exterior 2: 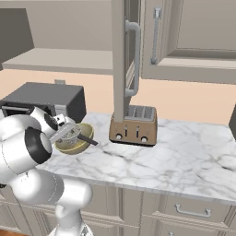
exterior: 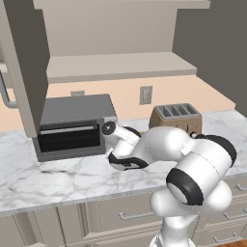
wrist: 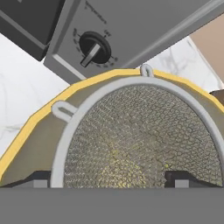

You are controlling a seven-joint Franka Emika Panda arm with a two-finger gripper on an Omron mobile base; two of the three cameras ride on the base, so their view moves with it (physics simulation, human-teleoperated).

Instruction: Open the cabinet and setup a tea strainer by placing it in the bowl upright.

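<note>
On my right base view I see the gripper down over the bowl, which sits on the marble counter between the grey toaster oven and the brown toaster. The tea strainer sits inside the bowl with its mesh cup opening upward and its dark handle poking out over the rim toward the toaster. In the hand view the strainer's mesh lies within the bowl's yellow rim, and the two fingertips stand at either side of the strainer's ring; I cannot tell whether they are pinching it or standing free. The cabinet stands open, its door swung out edge-on above the toaster, with the pale shelf visible in my left base view.
</note>
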